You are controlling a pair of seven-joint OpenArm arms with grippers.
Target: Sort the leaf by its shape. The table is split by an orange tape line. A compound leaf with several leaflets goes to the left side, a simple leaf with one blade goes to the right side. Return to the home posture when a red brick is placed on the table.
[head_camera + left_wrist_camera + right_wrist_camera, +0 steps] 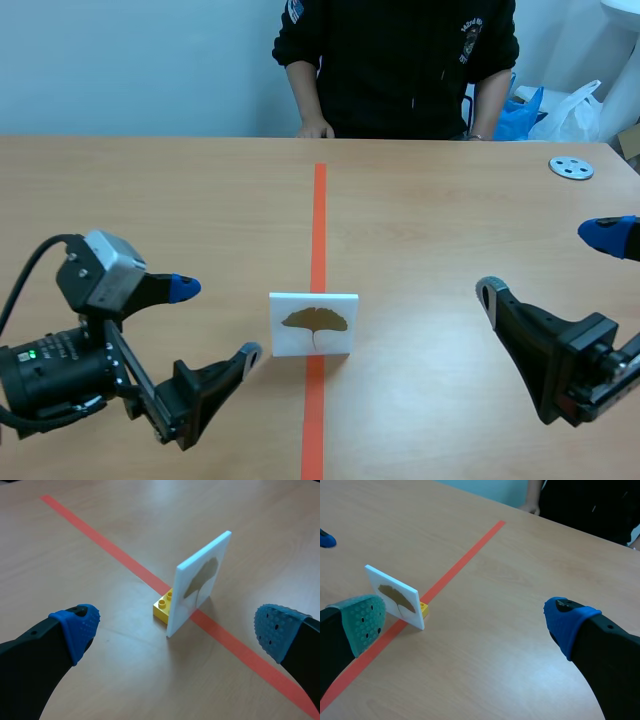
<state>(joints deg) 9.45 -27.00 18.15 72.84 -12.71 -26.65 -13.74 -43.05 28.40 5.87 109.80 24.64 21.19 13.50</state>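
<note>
Both grippers wide open, nothing held. Left gripper [218, 320] sits low, near the card [290, 340] on its left. Right gripper [545, 263] is well apart on the right. Card stands upright on the tape line [320, 200], with a yellow brick [163, 607] touching its back. Leaf [314, 320] on the card: one fan-shaped brown blade. Person [400, 60] at far edge, grey disc [571, 167] far right.

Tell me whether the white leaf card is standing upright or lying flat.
Upright. The white card stands on its lower edge on the orange tape line, with a yellow brick at its base behind it.
</note>
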